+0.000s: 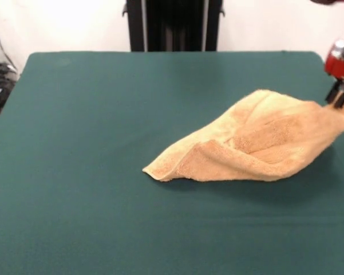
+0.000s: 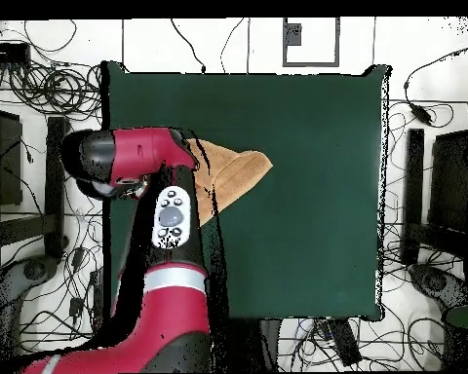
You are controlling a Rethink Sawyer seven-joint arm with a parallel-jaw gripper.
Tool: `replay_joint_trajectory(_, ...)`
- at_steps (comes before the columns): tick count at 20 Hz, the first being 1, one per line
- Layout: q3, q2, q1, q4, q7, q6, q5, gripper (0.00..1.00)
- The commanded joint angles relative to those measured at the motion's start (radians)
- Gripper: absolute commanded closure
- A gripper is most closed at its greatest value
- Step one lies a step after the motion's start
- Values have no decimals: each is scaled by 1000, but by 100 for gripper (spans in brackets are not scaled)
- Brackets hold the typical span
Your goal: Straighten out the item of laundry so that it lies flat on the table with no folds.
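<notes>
The orange-tan towel lies bunched and folded on the right half of the dark green table. Its left corner rests flat, pointing at the table's middle. Its right corner is lifted off the cloth. My gripper comes in at the right edge and is shut on that raised corner. In the overhead view the towel shows partly from under my red arm, which hides the gripper and the held corner. The table is bare to the towel's right in that view. No white label shows.
The black pedestal stands at the table's far side. The table's right edge in the front view lies close by the gripper. Cables and black stands surround the table on the floor.
</notes>
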Motion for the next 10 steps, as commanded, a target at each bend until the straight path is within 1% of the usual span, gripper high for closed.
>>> replay_joint_trajectory(1,-63,183,85,-268,452,178,51,100)
replay_joint_trajectory(4,-79,235,110,-354,518,195,55,100)
replay_joint_trajectory(10,-112,338,145,-539,627,272,66,100)
